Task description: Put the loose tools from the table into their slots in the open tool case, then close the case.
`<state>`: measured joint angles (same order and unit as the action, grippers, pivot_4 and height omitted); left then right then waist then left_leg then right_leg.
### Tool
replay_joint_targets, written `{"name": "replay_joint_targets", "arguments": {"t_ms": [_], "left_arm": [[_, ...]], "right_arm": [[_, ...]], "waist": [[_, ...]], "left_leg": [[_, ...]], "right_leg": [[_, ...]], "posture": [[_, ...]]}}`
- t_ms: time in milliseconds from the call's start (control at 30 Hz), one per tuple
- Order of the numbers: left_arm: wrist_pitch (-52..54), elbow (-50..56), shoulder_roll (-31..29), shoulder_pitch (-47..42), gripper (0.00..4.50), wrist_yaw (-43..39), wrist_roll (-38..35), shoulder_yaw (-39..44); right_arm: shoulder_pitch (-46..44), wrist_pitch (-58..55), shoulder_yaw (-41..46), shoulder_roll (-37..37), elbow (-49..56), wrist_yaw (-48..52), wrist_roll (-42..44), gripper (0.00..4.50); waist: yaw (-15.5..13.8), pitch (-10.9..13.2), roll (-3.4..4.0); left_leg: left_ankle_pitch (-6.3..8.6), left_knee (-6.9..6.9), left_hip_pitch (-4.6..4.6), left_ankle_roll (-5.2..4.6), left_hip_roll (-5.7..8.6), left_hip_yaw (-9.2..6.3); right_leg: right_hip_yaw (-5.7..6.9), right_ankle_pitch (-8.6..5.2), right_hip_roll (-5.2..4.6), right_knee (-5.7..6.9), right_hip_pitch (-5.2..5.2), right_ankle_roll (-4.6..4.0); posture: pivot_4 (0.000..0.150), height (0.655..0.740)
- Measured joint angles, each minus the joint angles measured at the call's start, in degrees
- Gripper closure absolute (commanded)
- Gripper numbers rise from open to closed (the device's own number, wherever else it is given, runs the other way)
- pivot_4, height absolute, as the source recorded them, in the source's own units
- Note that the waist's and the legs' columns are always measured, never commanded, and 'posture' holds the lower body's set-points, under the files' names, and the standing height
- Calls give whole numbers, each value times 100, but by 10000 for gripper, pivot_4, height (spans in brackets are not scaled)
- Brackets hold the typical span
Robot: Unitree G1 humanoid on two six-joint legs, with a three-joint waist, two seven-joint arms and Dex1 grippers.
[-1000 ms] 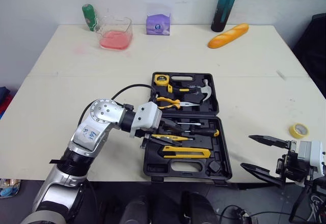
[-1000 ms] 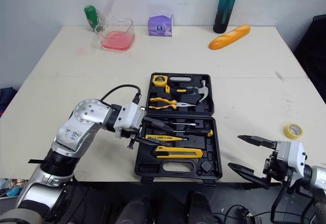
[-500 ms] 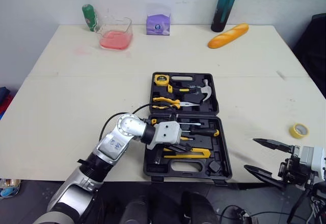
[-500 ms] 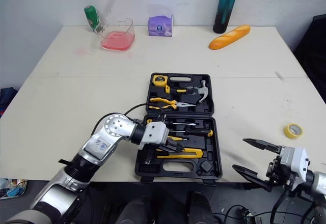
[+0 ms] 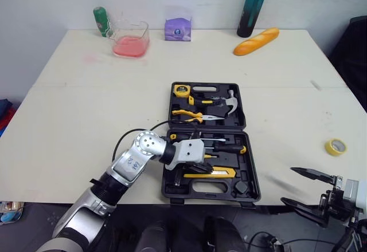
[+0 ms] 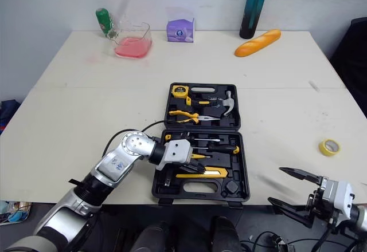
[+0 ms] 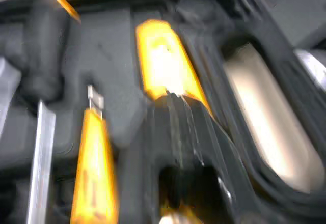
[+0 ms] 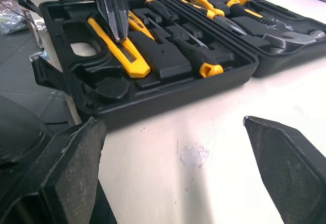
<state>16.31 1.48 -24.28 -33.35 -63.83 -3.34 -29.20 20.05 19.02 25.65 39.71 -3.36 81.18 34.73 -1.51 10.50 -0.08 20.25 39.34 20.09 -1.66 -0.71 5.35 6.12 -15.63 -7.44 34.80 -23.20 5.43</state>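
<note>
The black tool case (image 5: 172, 190) lies open at the middle of the table, with a hammer, pliers and tape measure in its far half. In its near half lie screwdrivers and a yellow utility knife (image 5: 219, 174). My left gripper (image 5: 200, 164) is down inside the near half, shut, its tips resting on the utility knife (image 8: 120, 54). The left wrist view has a black finger (image 7: 178, 132) lying over the knife (image 7: 162, 66), beside a yellow-handled screwdriver (image 7: 91, 168). My right gripper (image 5: 308, 189) hangs open off the table's front right edge, nothing between its fingers.
A yellow tape roll (image 5: 336, 146) lies on the table to the right of the case. Along the far edge stand a green bottle (image 5: 101, 19), a clear container with pink contents (image 5: 129, 37), a purple box (image 5: 178, 27), a teal bottle (image 5: 254, 6) and a bread loaf (image 5: 256, 40).
My left gripper swung from the case's left edge into its near half and came down on the yellow knife. My right gripper sank lower and drifted right.
</note>
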Motion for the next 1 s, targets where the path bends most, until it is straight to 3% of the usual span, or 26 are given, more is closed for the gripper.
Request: {"name": "replay_joint_targets", "arguments": {"t_ms": [133,533,633,867,1000], "left_arm": [[43,-5,-9,7,44387,80,55,-67],[-737,-205,-9,220,44387,96,-172,289],[-879,-93,-136,263,35391,-56,-697,881],[-649,644,-1076,799,1700,-115,-1751,2656],[-450,716,-1715,1981,727,116,-1907,3685]], "right_arm": [[-51,108,0,0,-143,52,9,0],[-249,92,1,7,-286,44,32,0],[-289,-17,80,27,-292,-41,68,0],[-389,-307,821,255,-536,-508,128,0],[-555,-244,1346,279,-1039,-1043,49,0]], "waist": [[6,-18,2],[12,-24,8],[21,-13,13],[27,-1,33],[48,7,40]], "left_leg": [[32,-15,-87,-2,-14,-6],[34,-16,-72,4,-16,-6],[33,-16,-64,8,-19,-7],[35,-17,-66,9,-18,-5],[38,-28,-64,9,-20,-2]], "right_leg": [[-12,-3,-3,-33,92,-5],[-16,-4,-9,-33,73,-6],[-15,-5,-8,-30,64,-8],[-15,-5,-8,-35,68,-9],[-16,-6,-6,-39,59,-11]], "posture": [[1500,7349],[1500,7349],[1500,7349],[1500,7349],[1500,7349]]}}
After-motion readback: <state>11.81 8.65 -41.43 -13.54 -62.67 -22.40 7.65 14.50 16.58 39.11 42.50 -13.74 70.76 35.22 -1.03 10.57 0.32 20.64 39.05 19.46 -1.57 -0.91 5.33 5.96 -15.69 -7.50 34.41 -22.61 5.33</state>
